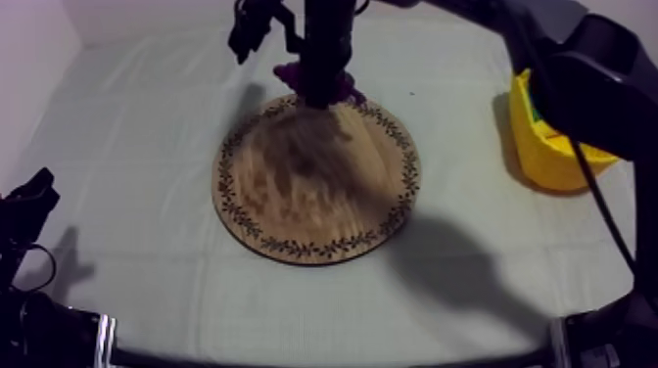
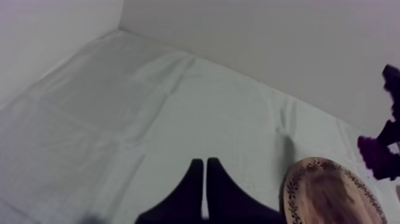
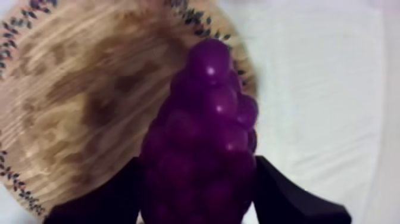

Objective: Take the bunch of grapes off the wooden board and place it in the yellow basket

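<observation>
The board [image 1: 315, 181] is a round wooden disc with a streaky brown grain and a ring of small dark leaf marks along its rim. The bunch of grapes [image 3: 205, 149] is a glossy purple cluster of rounded bumps that tapers to 1 grape at its tip. It hangs at the board's 12 o'clock edge, clasped between the 2 black fingers of the right gripper [image 3: 199, 196], 1 finger on each flank.

From above, the right arm covers most of the bunch, so only purple bits show on either side of it. The grapes hang clear of the wood.

The yellow basket [image 1: 548, 147] stands at 3 o'clock from the board, well apart, with its far right side cut off by the arm. A sliver of green shows at its rim, too little to identify.

The left gripper [image 2: 205, 179] is at 8 o'clock, its fingers pressed together in a narrow wedge over the creased grey-white cloth [image 2: 119, 119], with nothing between them.
</observation>
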Controlling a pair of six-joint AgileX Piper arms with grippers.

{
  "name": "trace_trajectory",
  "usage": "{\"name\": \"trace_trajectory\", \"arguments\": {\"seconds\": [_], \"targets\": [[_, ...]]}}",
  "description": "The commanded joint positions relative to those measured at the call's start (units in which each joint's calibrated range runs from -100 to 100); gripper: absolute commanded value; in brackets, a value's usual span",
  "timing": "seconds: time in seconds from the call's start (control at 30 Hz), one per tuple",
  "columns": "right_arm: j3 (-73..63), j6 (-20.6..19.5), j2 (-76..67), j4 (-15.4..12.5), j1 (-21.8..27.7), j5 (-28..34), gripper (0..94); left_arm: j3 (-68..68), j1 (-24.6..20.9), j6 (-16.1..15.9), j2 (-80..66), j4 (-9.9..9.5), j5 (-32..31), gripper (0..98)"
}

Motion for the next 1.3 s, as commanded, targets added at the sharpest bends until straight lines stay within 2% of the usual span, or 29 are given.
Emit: {"name": "trace_trajectory", "arguments": {"seconds": [0.0,0.27,0.5,0.73,1.27], "targets": [[0.07,0.06,-3.87,0.15,-0.14,0.63,36.3,-0.04,0.02,-0.01,0.02,0.01,0.00,0.0],[4.79,-1.71,-13.01,1.01,-0.37,1.37,36.7,-0.04,0.02,-0.01,0.02,0.01,0.00,0.0],[14.61,-7.11,-19.96,1.23,2.12,0.55,36.7,-0.04,0.02,-0.01,0.02,0.01,0.00,0.0],[25.71,-9.80,-26.37,0.98,7.66,0.43,36.4,-0.04,0.02,-0.01,0.02,0.01,0.00,0.0],[38.26,-10.98,-35.00,2.09,23.51,0.30,38.8,-0.04,0.02,-0.01,0.02,0.01,0.00,0.0]]}}
